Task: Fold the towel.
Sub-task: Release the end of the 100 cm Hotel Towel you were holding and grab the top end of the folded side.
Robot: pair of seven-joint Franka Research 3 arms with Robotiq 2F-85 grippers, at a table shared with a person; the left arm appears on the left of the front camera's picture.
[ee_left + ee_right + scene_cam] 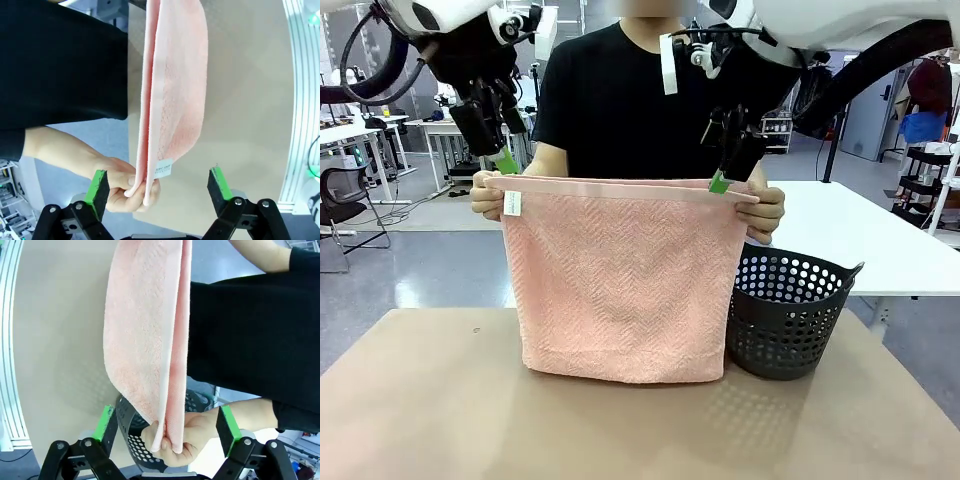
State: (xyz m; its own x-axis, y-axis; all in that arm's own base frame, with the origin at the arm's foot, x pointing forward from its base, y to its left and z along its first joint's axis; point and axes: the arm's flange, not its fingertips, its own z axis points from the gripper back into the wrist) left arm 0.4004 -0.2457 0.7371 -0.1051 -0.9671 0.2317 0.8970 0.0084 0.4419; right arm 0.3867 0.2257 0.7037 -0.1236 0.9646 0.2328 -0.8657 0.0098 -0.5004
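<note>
A person across the table holds the salmon-pink towel (620, 290) up by its two top corners, doubled over so it hangs in two layers, its lower edge touching the table. My left gripper (505, 160) stands open just above the corner with the white tag (512, 203). In the left wrist view, the left gripper (157, 175) has its green pads (97, 182) apart on either side of the towel (175, 90) and the person's hand (120, 185). My right gripper (720, 182) is open over the other corner. In the right wrist view, the right gripper (166, 412) straddles the towel (145, 330) and hand (195, 435) without clamping.
A dark perforated basket (790, 310) stands on the brown table (420, 400) just right of the towel, also under the right gripper as the basket (127, 425). The person's torso is close behind the towel. A white table (880, 240) lies at the back right.
</note>
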